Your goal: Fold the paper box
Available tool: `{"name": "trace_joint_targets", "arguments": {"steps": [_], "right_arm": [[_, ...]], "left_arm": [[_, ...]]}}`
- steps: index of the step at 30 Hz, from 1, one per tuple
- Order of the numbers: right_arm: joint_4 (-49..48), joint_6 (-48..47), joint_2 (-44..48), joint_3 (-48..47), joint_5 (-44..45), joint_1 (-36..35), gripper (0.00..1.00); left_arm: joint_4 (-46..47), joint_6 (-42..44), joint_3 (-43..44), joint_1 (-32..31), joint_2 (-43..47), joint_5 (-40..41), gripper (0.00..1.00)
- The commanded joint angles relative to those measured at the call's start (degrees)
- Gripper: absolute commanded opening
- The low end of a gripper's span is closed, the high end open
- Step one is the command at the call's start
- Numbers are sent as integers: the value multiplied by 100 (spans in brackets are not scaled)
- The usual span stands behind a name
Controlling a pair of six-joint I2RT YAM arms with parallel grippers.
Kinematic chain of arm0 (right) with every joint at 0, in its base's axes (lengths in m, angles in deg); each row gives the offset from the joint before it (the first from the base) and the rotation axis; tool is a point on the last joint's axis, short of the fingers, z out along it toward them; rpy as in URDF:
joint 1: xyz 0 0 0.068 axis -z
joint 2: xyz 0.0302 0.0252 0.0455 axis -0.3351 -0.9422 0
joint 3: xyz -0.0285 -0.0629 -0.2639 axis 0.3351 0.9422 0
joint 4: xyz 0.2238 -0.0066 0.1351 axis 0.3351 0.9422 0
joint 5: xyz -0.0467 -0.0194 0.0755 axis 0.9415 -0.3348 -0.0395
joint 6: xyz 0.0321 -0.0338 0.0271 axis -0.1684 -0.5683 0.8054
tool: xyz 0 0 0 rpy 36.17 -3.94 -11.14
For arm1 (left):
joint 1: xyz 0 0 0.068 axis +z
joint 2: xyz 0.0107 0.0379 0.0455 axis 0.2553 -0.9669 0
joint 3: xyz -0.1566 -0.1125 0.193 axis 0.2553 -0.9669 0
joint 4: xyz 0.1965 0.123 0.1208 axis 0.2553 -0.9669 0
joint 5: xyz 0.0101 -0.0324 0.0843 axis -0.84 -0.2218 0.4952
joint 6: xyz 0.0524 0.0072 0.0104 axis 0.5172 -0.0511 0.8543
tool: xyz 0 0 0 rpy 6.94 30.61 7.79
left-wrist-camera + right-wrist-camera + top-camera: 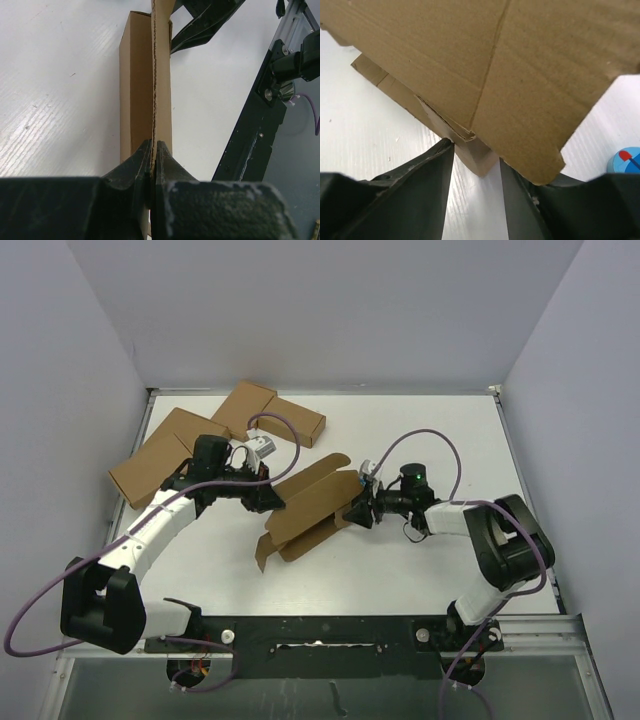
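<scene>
The white table is the largest thing. In its far left part, four flat brown cartons lie together in one group. The box lies in the middle of the table between the two arms, closer to the bases than the cartons. It is long, set on a diagonal and partly folded, with some flaps standing open. The left gripper is at the left end of the box. In its wrist view the jaws are closed tight on the thin edge of an upright cardboard wall. The right gripper is at the right end. Its fingers stand about half apart with a folded corner between them, under a wide flap. Whether they press on it, I cannot tell.
</scene>
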Motion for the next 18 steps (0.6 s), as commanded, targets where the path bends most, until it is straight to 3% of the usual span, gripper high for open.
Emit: {"name": "trace_joint_targets", "arguments": {"steps": [1, 6, 10, 12, 16, 18], "right_arm": [[-1276, 194, -118, 83, 308, -141, 44], [-1760, 274, -397, 91, 520, -135, 44], [-2086, 432, -669, 31, 498, -144, 37], [-2174, 419, -721, 25, 483, -139, 29], [-2013, 272, -602, 3, 545, -174, 2], [-1641, 145, -439, -111, 778, -216, 0]], "left_arm": [[263, 92, 4, 44, 197, -162, 0], [289, 70, -8, 42, 186, -184, 0], [297, 52, -12, 48, 187, -197, 0], [314, 40, -25, 56, 194, -197, 0], [416, -87, -41, 109, 208, -210, 0], [587, -295, -61, 166, 239, -213, 0]]}}
